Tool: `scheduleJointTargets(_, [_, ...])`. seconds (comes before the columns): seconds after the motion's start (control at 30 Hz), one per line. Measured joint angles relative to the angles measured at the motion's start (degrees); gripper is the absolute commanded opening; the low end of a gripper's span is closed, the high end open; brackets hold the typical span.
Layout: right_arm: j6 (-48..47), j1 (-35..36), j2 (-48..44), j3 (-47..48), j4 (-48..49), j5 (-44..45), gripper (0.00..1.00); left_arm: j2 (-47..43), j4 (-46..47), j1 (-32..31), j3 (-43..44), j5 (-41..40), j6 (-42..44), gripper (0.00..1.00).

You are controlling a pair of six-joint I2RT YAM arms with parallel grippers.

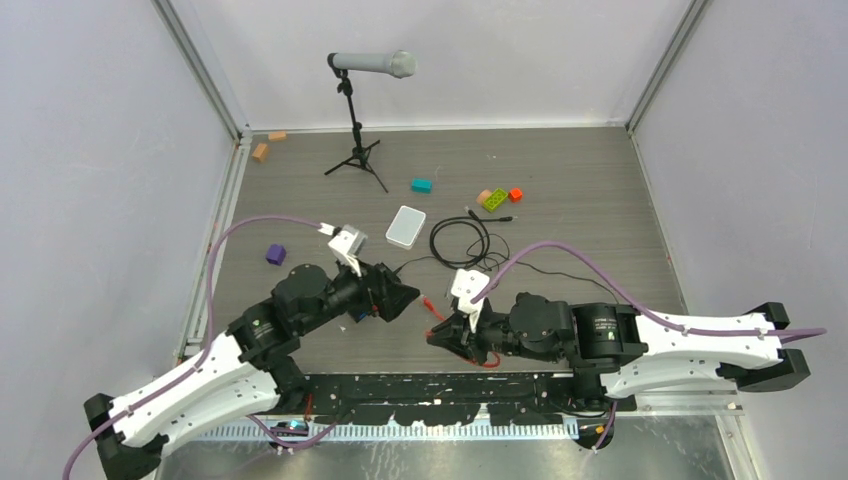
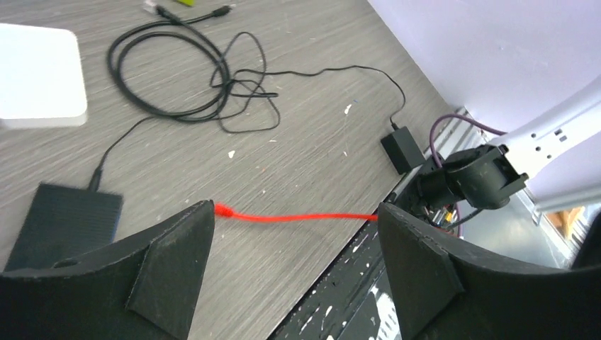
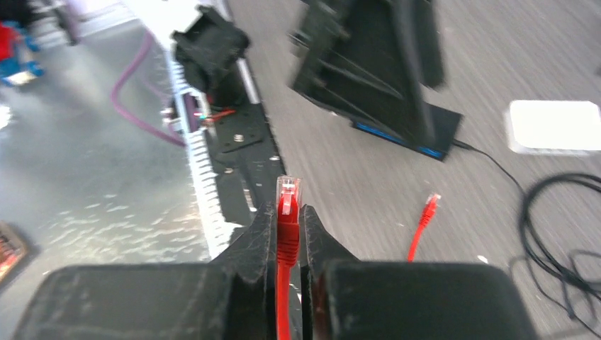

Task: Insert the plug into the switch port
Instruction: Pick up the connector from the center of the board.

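Right gripper (image 3: 287,212): jaws clamped together on the plug (image 3: 288,190), pinching its red boot, with the clear tip standing upright just above the fingertips; the red cable (image 3: 285,283) runs down between the jaws. Loose end (image 3: 430,205) of red cable: lying on the surface (image 1: 580,180), near the held plug, apart from it. Left gripper (image 2: 296,210): jaws wide apart, clamped on nothing; in the left wrist view the loose red end lies on the surface between them. Flat black box (image 2: 64,223): lying flat just beside the left gripper, with a thin black lead entering its far corner. Switch port (image 3: 397,138): somewhere along the blue edge of the flat black box, on the side turned toward the right gripper and well apart from the plug; single sockets too blurred to tell. White box (image 1: 405,226): flat on the surface beyond the left gripper. Black cable (image 1: 460,240): loosely coiled beside the white box. Black adapter (image 2: 402,150): near the surface's edge. Microphone (image 1: 372,64): on a tripod stand at the far side. Coloured blocks (image 1: 494,199): scattered across the far half
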Motion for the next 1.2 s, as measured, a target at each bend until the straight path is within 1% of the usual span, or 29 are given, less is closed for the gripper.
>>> scheduleJointTargets(0.1, [0.35,0.07,0.66,-0.79,-1.40,7.89,0.00,-5.20,-4.79,0.00,0.02,-5.40,-1.79,0.87])
scheduleJointTargets(0.2, [1.53,-0.17,4.72,-3.17,-1.92,16.65,0.01,-9.53,-10.73,0.00,0.39,-12.98,-3.89,0.89])
scheduleJointTargets(0.3, [2.95,-1.64,13.49,-5.33,-2.34,21.77,0.04,-12.37,-15.91,0.02,0.55,-19.74,-5.53,0.89])
scheduleJointTargets(0.37, [3.76,-3.15,22.95,-5.77,-1.42,22.75,0.06,-13.22,-18.82,0.00,0.55,-22.69,-6.27,0.89])
scheduleJointTargets(0.4, [4.11,-3.93,27.56,-5.99,-0.79,22.56,0.09,-13.44,-19.87,0.00,0.55,-23.65,-6.47,0.89])
scheduleJointTargets(0.47, [4.52,-5.79,35.76,-6.19,0.46,21.81,0.22,-13.66,-21.92,0.02,0.55,-25.51,-7.30,0.89])
scheduleJointTargets(0.5, [4.59,-6.84,39.19,-6.19,1.36,21.16,0.27,-13.70,-22.60,0.00,0.55,-26.03,-7.45,0.89])
scheduleJointTargets(0.57, [4.59,-8.81,44.41,-5.84,4.09,20.35,0.34,-13.77,-23.78,0.00,0.55,-26.86,-7.74,0.89])
scheduleJointTargets(0.63, [4.83,-10.86,44.98,-5.20,6.58,18.47,0.43,-14.03,-24.96,0.00,0.55,-27.39,-7.82,0.89])
scheduleJointTargets(0.8, [6.49,-14.25,45.35,-4.98,10.16,14.03,0.51,-15.45,-27.21,0.00,0.55,-28.50,-8.50,0.90])
scheduleJointTargets(0.9, [7.89,-15.28,45.24,-5.22,10.97,11.39,0.53,-16.22,-27.74,0.00,0.55,-28.85,-8.81,0.90])
scheduleJointTargets(1.07, [11.26,-17.51,43.43,-7.41,11.96,5.86,0.54,-16.04,-27.82,0.00,0.55,-29.00,-8.83,0.90])
scheduleJointTargets(1.2, [12.74,-17.75,41.70,-8.76,11.23,3.78,0.54,-15.04,-27.80,0.00,0.55,-28.98,-8.83,0.90])
